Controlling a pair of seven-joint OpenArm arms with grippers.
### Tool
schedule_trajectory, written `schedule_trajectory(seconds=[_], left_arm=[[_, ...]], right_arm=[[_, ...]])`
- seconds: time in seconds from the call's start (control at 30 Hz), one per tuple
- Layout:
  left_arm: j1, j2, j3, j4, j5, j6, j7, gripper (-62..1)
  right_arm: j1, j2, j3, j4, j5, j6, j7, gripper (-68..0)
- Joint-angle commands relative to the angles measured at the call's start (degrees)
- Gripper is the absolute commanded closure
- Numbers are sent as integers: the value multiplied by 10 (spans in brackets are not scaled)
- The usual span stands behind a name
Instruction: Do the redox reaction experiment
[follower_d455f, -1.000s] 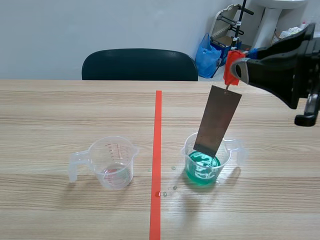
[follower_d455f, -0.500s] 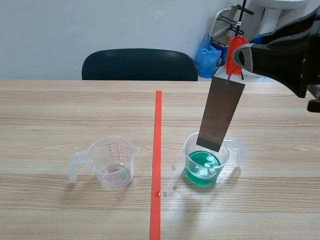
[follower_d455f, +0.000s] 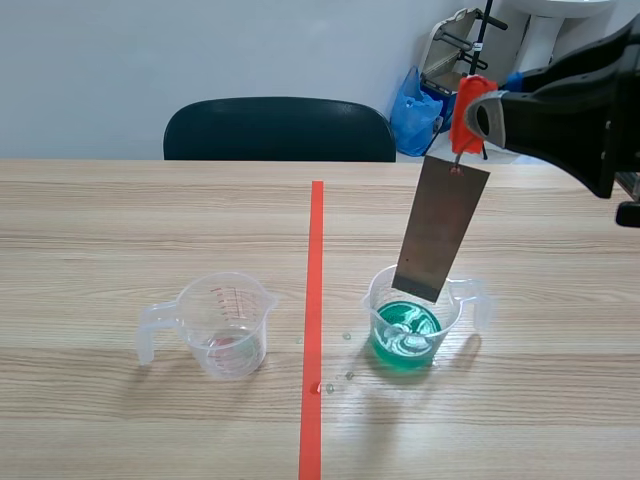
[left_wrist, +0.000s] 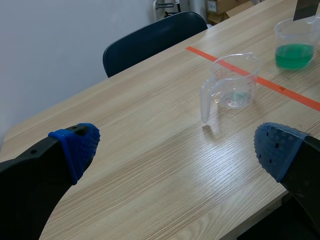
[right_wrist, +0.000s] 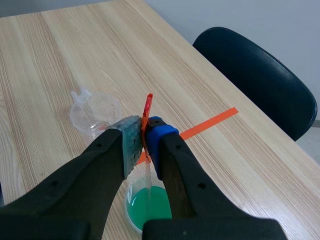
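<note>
Plate (right_wrist: 149, 184) below the jaws shows edge-on in the right wrist view; fingers (right_wrist: 180, 170) hide part of green beaker (right_wrist: 137, 207). Scale on clear beaker (follower_d455f: 225, 325) unreadable.

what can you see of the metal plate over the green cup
The plate is a thin, flat, long rectangle, dull grey-brown like metal. It hangs by its top edge from a red clip, which the right tool is shut on. It tilts a little, lower end toward the tape line. That end sits at the mouth of the cup of green liquid; whether it touches the liquid cannot be told.
</note>
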Motion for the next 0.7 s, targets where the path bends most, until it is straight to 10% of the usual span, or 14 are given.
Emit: schedule_trajectory(seconds=[0.0,0.67], left_arm=[[1,2,0,5,-8,1,-10,-623],[1,2,0,5,-8,1,-10,-623]], right_arm=[[9,6,8,9,11,4,7,-9],[8,6,25,9,21,4,7,-9]])
